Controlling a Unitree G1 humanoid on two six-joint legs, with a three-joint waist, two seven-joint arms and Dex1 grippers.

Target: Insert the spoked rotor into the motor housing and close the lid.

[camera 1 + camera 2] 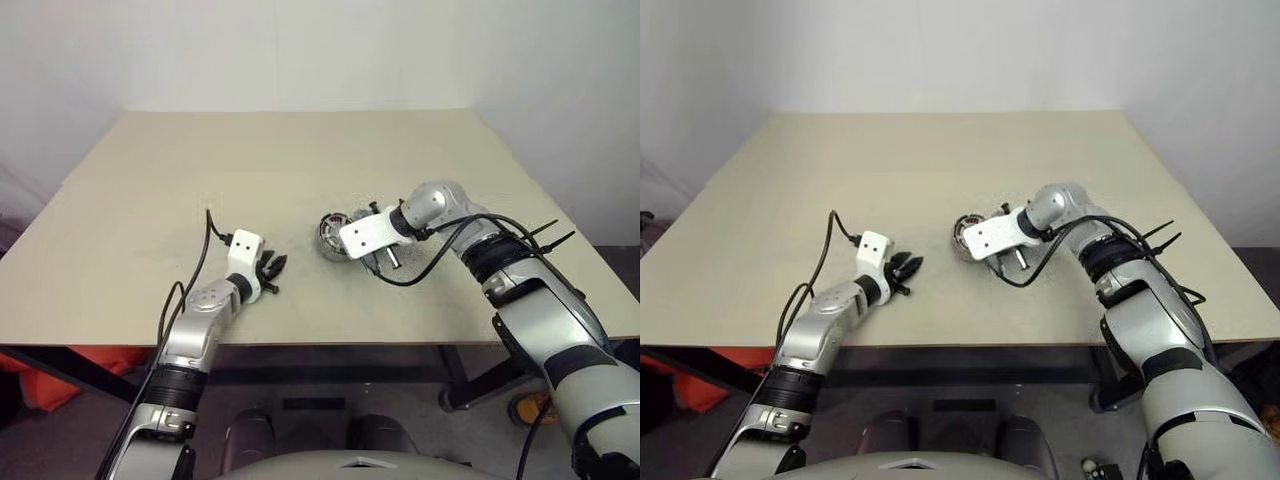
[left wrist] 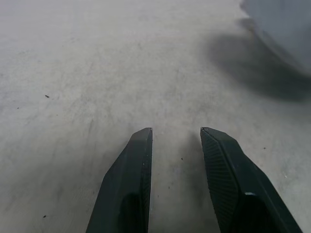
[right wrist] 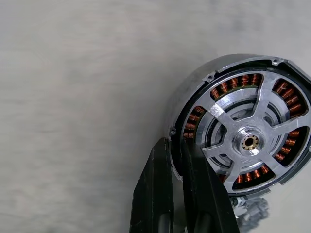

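The motor housing [image 3: 194,92], a silver-grey puck with copper windings, shows at the table's middle [image 1: 330,236], tipped up on its edge. A silver spoked rotor [image 3: 250,141] sits inside it, over the windings. My right gripper [image 3: 177,144] is shut on the housing's rim, one finger outside the wall and one inside. A blurred grey notched piece [image 3: 250,212] peeks from behind the housing; I cannot tell whether it is the lid. My left gripper [image 1: 272,267] rests low over the table to the left of the housing, open, with nothing between its fingers [image 2: 138,160].
The beige table [image 1: 300,160] stretches wide behind and to both sides of the housing. Its front edge [image 1: 330,342] runs just below both grippers. A black cable [image 1: 430,262] loops under my right wrist.
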